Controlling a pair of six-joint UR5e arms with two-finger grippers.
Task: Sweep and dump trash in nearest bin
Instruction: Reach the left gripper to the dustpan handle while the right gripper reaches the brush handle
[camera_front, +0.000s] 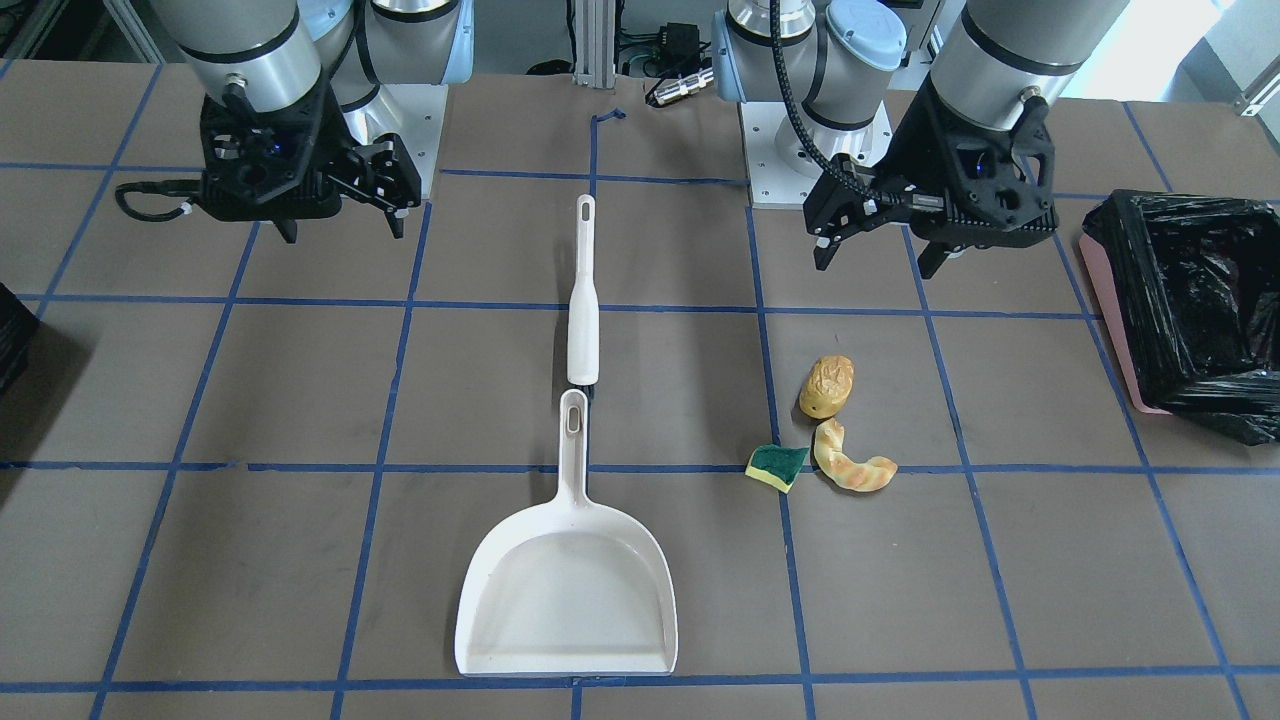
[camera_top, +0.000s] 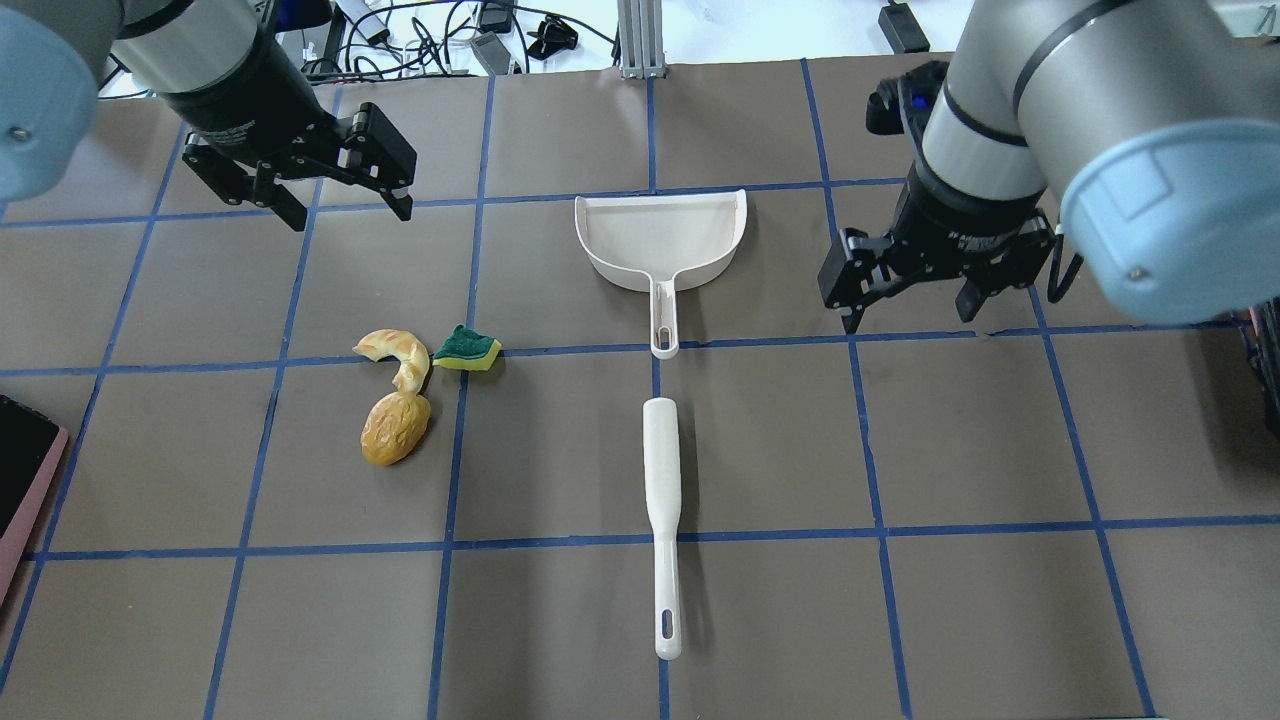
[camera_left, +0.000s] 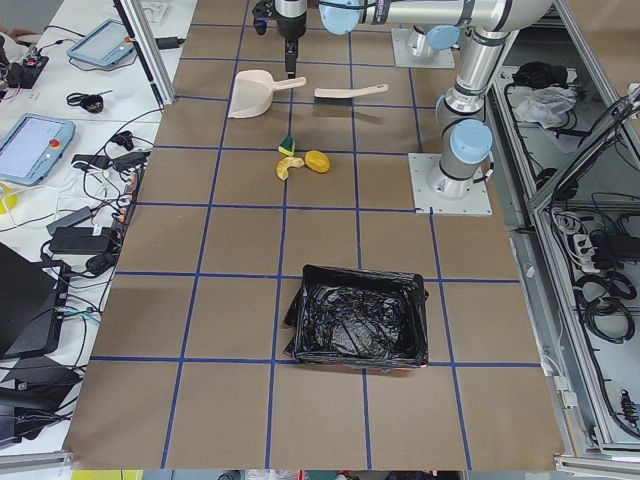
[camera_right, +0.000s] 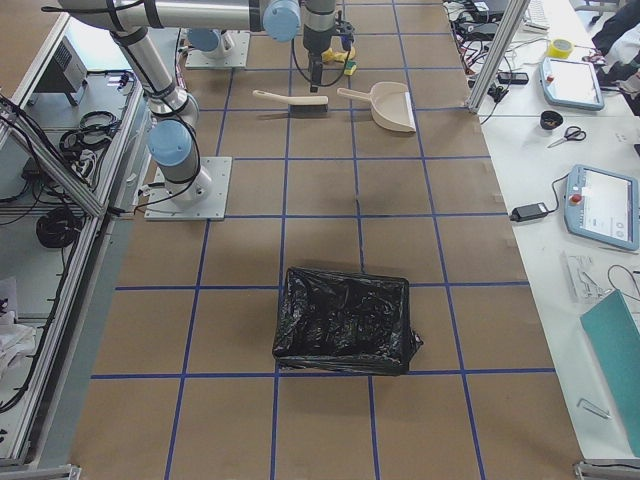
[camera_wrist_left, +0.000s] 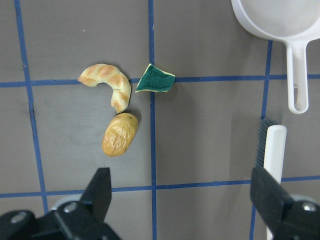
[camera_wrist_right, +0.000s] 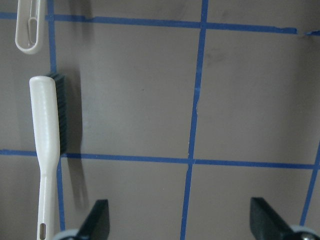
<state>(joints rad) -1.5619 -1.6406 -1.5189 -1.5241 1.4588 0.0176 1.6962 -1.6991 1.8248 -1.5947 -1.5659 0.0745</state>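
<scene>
The trash lies together on the table: a potato-like piece, a green-and-yellow sponge piece and a croissant-like piece. The pink bin with a black bag stands at the table end on my left. My left gripper is open and empty, raised above the table near the trash. My right gripper is open and empty, raised to the brush's right.
A white dustpan and a white brush lie in line mid-table, the dustpan's handle end nearly meeting the brush's bristle end. A second black-lined bin stands at the right end. Blue tape lines grid the brown table.
</scene>
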